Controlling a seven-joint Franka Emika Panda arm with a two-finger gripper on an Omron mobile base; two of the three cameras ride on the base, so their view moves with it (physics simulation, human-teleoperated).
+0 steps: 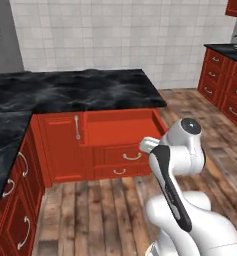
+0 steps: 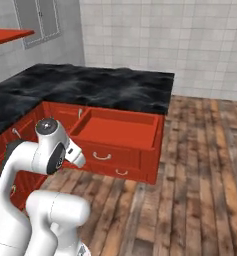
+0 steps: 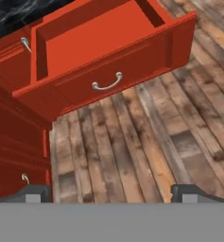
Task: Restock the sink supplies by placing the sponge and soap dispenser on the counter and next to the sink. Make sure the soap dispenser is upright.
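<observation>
Dark finger tips of the gripper (image 3: 111, 194) sit wide apart at the bottom of the hand view, holding nothing, over wood plank floor (image 3: 146, 142). Just ahead, a red drawer (image 3: 104, 52) is pulled fully out w/ a curved silver handle (image 3: 107, 84) on its front; inside looks bare red. Above the drawer runs the black marble counter (image 1: 75, 90), over red cabinets (image 1: 60, 145). White arm (image 1: 177, 165) is folded low in front of the drawer. Sponge, soap dispenser & sink: can't tell where.
</observation>
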